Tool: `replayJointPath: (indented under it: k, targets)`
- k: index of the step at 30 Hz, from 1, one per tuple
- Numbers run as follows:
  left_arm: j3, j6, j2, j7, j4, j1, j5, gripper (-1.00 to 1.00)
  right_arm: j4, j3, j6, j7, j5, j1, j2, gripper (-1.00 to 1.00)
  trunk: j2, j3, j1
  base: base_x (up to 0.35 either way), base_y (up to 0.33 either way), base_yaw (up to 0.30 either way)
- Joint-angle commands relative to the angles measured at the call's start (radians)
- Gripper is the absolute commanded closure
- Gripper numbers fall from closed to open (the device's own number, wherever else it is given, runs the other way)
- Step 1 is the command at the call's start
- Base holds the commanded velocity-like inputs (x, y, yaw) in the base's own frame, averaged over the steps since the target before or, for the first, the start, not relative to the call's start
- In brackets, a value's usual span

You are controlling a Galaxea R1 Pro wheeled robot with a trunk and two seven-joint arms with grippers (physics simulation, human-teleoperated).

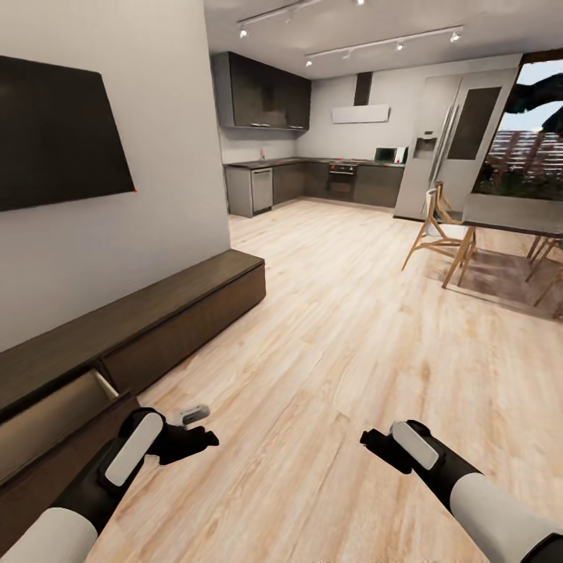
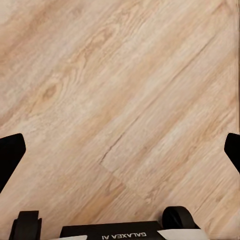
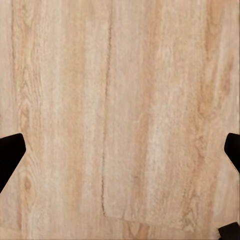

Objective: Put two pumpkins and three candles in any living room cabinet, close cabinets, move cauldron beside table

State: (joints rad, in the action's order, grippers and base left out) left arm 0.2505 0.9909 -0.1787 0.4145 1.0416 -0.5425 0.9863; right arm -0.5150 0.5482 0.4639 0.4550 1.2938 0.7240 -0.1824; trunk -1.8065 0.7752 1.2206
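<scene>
I judge this a transit step: both my grippers are empty with fingers spread apart, left gripper (image 1: pixel 199 439) and right gripper (image 1: pixel 374 442) over bare wood floor (image 1: pixel 352 328). The cabinet (image 1: pixel 156 317) runs just outboard of the left gripper, one drawer (image 1: pixel 59 414) standing open beside it. Next: locate remaining items; open floor lies ahead and to the right.
</scene>
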Motion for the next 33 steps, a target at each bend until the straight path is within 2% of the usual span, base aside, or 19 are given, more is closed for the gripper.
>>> replayJointPath:
  k: [1, 19, 27, 33]
  targets:
    - [0.003, 0.001, -0.002, 0.010, 0.001, -0.001, 0.011, -1.00, -0.001, 0.007, 0.001, 0.007, 0.007, 0.001, -0.001, -1.00, -0.001, 0.001, 0.000, 0.000, -0.073, -0.292]
    - [0.003, 0.001, 0.000, 0.010, 0.002, -0.001, 0.011, -1.00, 0.017, 0.006, -0.001, 0.006, 0.006, 0.000, -0.001, -1.00, -0.001, 0.001, 0.000, 0.000, -0.024, -0.291]
    - [0.001, 0.002, -0.007, 0.010, 0.002, -0.001, 0.011, -1.00, 0.035, 0.007, -0.015, -0.024, 0.000, 0.000, -0.002, -1.00, -0.001, 0.001, 0.000, 0.000, 0.000, -0.291]
    - [0.004, 0.002, 0.000, 0.009, 0.002, -0.001, 0.011, -1.00, 0.035, 0.007, -0.020, -0.027, -0.003, 0.000, -0.002, -1.00, -0.001, 0.002, 0.000, 0.000, 0.000, -0.285]
